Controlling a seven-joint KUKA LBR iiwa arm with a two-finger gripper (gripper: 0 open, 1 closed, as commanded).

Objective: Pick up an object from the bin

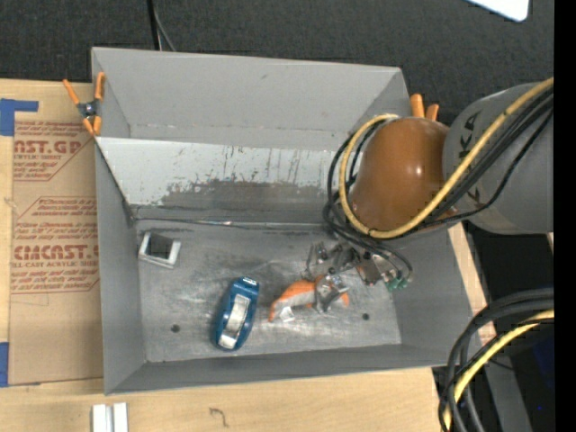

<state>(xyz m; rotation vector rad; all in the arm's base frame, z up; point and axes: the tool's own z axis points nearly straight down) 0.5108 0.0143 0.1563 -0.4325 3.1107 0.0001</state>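
Note:
My gripper (328, 284) is low in the right part of the bin, below the orange dome on the wrist. Right at its tips lies a small orange and white thing (293, 299) on the bin floor, touching or nearly touching the fingers. A blue and white oblong thing (235, 312) lies to its left, nearer the front wall. A small grey and white square block (159, 249) sits at the left of the floor, well away from the gripper.
The arm and its cables cover the bin's right side. The slanted back wall rises behind the gripper. Bare floor lies between the blue thing and the square block.

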